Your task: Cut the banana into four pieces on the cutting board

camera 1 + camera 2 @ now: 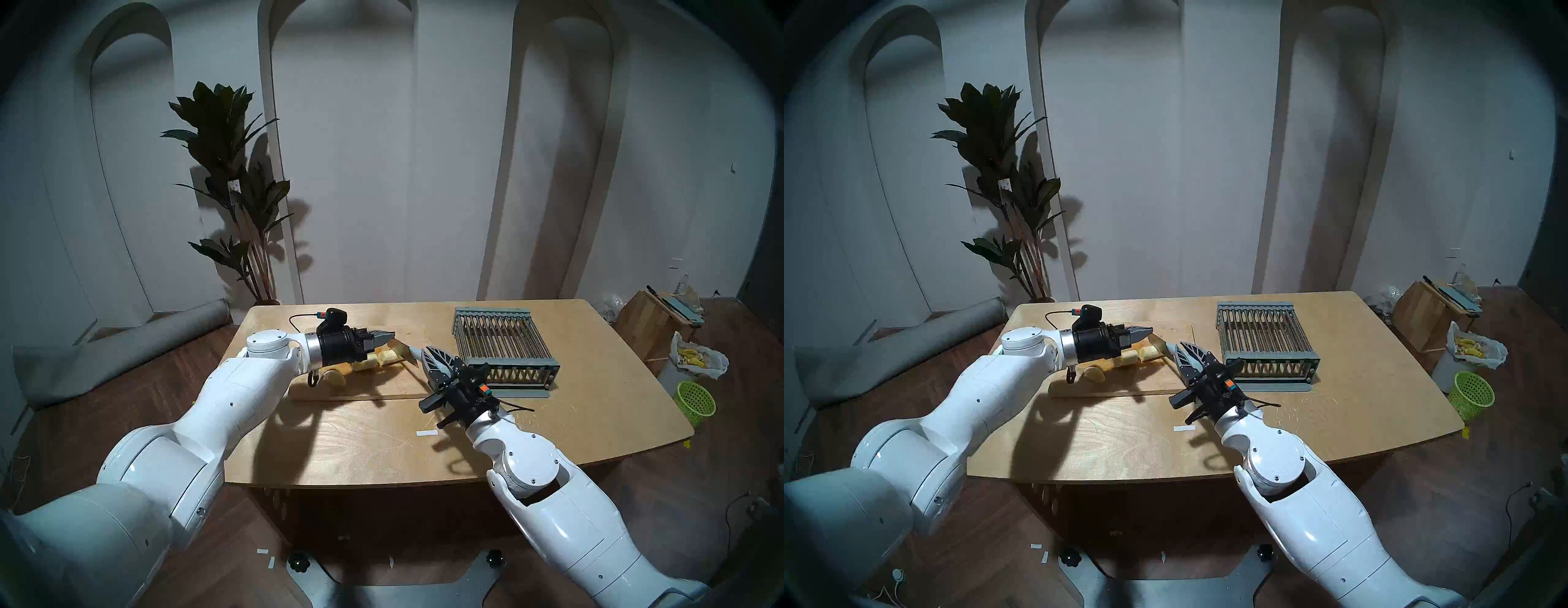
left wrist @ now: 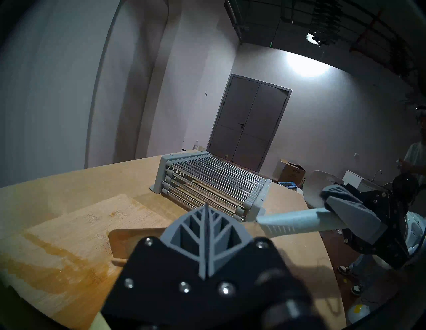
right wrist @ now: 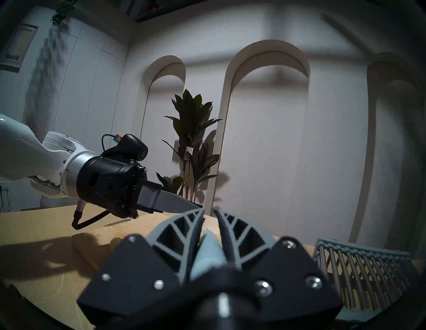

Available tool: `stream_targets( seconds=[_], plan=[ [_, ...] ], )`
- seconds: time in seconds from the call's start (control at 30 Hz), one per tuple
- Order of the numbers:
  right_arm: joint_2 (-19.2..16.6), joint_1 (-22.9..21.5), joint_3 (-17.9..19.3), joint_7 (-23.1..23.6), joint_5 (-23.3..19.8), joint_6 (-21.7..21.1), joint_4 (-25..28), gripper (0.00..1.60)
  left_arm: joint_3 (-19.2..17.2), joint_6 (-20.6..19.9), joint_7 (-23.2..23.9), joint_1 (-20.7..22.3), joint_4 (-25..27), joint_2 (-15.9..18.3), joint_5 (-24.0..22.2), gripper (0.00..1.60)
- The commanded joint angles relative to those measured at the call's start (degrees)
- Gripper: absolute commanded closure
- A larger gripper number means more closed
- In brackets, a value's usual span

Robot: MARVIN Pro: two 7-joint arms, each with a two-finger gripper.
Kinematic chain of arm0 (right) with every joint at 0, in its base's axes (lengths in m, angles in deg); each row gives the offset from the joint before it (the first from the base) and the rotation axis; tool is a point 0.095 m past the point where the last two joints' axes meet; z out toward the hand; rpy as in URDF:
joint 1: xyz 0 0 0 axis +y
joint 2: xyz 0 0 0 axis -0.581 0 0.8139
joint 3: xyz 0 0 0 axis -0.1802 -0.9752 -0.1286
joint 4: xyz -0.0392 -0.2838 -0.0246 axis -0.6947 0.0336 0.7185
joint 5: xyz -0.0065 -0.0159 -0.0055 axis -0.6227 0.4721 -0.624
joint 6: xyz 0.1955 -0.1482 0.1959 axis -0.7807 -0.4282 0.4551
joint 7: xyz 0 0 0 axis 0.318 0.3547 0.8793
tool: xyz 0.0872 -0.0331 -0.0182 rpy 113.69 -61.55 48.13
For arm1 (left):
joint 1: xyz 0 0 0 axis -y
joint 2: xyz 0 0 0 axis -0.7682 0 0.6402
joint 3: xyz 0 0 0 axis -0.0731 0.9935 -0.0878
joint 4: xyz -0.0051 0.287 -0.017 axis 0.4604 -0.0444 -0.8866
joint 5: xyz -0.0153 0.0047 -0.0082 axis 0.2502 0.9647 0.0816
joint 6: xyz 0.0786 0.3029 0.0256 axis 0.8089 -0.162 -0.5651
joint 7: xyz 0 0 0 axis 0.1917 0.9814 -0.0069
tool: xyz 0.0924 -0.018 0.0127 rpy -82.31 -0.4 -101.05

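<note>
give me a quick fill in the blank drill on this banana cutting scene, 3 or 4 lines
1. The right pincer is shut on the pale handle of a ____.
2. The banana lies in pieces on the ____.
3. The left pincer is shut and holds ____.
4. The grey slatted rack stands on the table, on the robot's ____ side of the board.

Missing words: knife; cutting board; nothing; right
</note>
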Motion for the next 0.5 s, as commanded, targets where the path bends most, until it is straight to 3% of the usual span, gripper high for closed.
stream_targets(
  seconds=[0.0,0.47],
  plan=[
    [0.30,-0.97,1.32,1.28,-2.92,1.58,-0.86,1.60,0.48,-0.27,-0.59,-0.06,2.31,-0.13,0.53,1.60],
    [0.74,-2.76,3.14,3.78,-7.04,1.41,-5.58,1.60,1.34,0.83,-0.86,0.81,-1.55,-1.38,1.79,1.60]
  ],
)
